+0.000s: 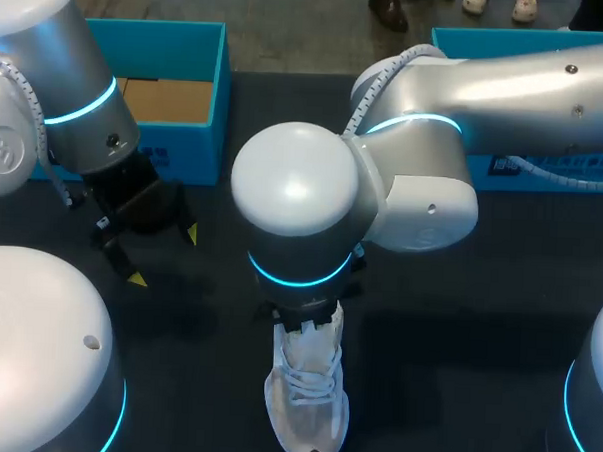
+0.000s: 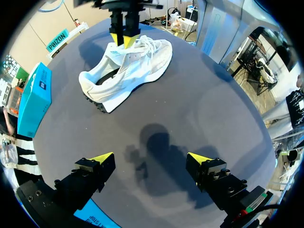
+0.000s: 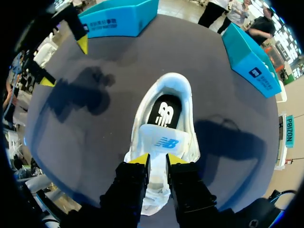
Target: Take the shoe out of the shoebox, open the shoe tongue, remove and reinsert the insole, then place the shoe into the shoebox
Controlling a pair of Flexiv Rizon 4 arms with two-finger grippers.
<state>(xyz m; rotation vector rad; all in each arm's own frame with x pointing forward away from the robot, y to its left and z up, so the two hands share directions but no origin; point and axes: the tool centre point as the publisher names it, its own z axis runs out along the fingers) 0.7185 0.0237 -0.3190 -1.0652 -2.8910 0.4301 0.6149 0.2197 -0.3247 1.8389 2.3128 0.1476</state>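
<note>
The shoe [image 1: 309, 407] [image 2: 128, 66] [image 3: 166, 123], white and laced, sits on its sole on the dark desk [image 1: 457, 323], out of the box, close to the middle of the near edge. Its toe points at the near edge and its heel at the far edge. The black insole [image 3: 164, 114] shows inside the opening, ahead of the right gripper.

The right arm comes in from the far right corner and bends down over the shoe. The right gripper [image 3: 157, 159] [image 2: 124, 39] has its yellow tips nearly together, pinching the top of the tongue [image 3: 164, 140] from both sides above the laces. In the head view the arm's wrist hides those fingers.

The left gripper [image 1: 165, 255] [image 2: 154, 159] [image 3: 65, 62] hangs above the left part of the desk, well apart from the shoe, just in front of the box. Its fingers are spread wide with bare desk beneath them and nothing between them.

The box [image 1: 201, 132] [image 3: 118, 21], blue and open with a brown inside, stands at the far left corner. A second blue piece [image 1: 520, 45] [image 3: 251, 59] lies at the far right corner, partly behind the right arm; whether it is a lid or another box cannot be told.
</note>
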